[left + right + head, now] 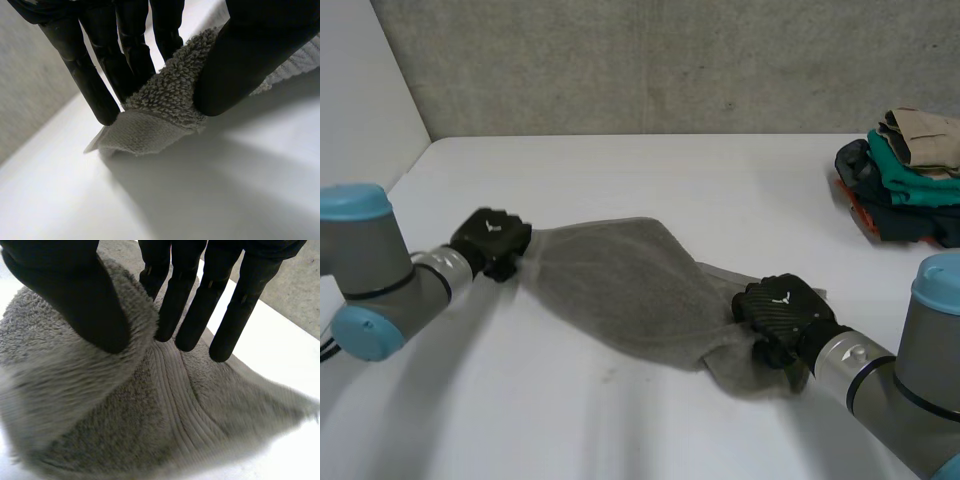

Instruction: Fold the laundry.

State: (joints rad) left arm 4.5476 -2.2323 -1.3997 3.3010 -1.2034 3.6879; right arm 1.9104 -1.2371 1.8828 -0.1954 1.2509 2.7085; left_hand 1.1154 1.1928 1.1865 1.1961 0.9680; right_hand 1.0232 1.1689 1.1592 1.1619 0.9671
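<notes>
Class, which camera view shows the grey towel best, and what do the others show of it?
The head view: nearly the whole towel is stretched between the left hand and the right hand. The left wrist view shows a pinched corner; the right wrist view, a bunched part with a ribbed band.

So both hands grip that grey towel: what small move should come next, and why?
Probably draw the towel taut by pulling its ends gently apart. The left hand pinches one corner between fingers and thumb, and the right hand pinches the opposite end, yet the cloth between lies rumpled on the table. It likely needs flattening before a neat fold.
</notes>
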